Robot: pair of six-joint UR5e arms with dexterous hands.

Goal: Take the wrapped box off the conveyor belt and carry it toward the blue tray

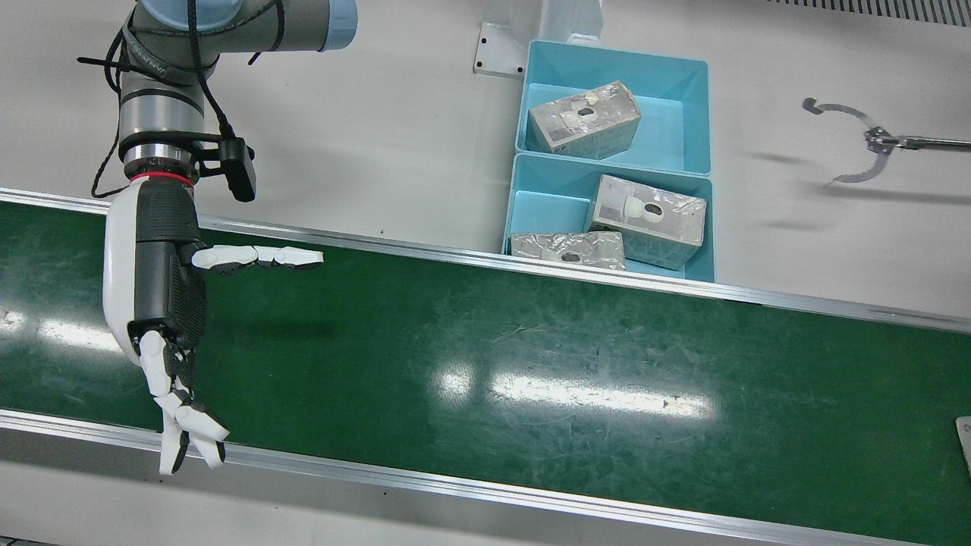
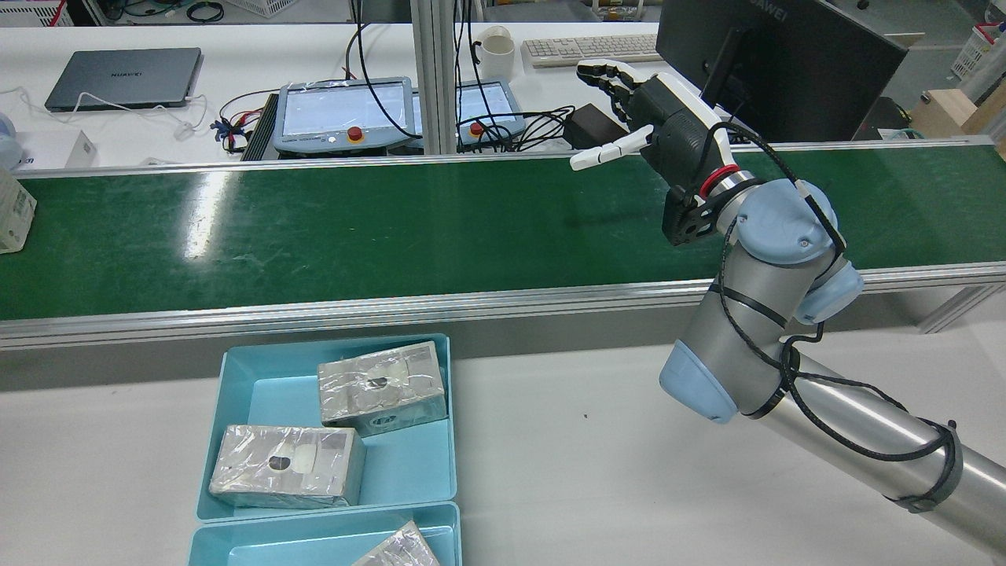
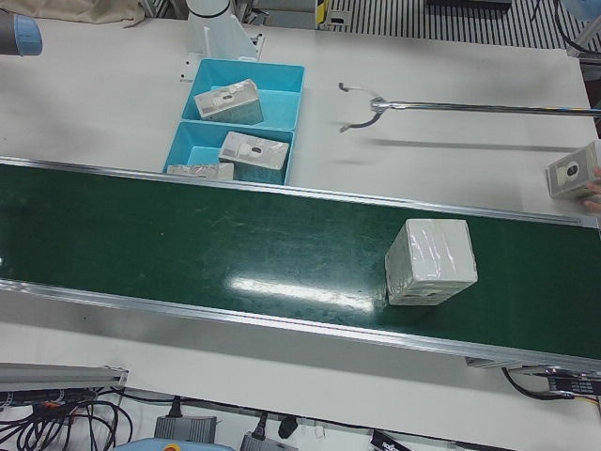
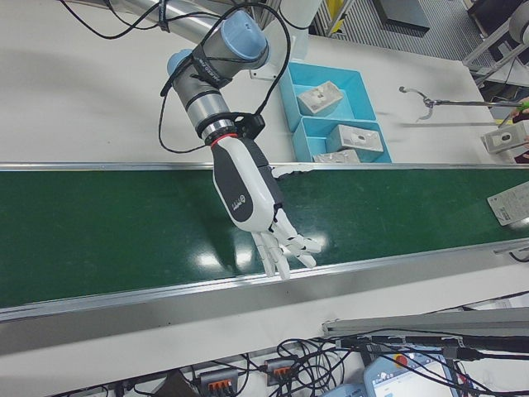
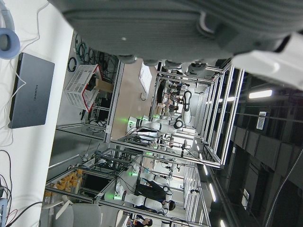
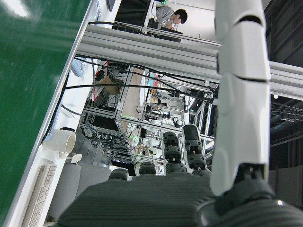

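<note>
The wrapped box [image 3: 430, 260], pale and film-covered, lies on the green conveyor belt [image 3: 188, 235] toward its right end in the left-front view. Only a sliver of the box [image 1: 965, 436] shows at the front view's right edge. My right hand [image 1: 163, 296] hovers open over the belt's other end, fingers spread and thumb out, far from the box and holding nothing. The rear view shows my right hand [image 2: 660, 118] raised above the belt's far rail. Two blue trays [image 1: 675, 129] sit beside the belt and hold three wrapped boxes. Of my left hand [image 5: 180, 28] only the dark palm, fingertips and white thumb show.
A long metal grabber tool [image 1: 872, 144] reaches over the white table right of the trays. A person's hand holds another wrapped box [image 3: 573, 174] at the left-front view's right edge. Control pendants [image 2: 338, 114], a laptop [image 2: 126, 75] and a monitor [image 2: 778, 67] stand beyond the belt.
</note>
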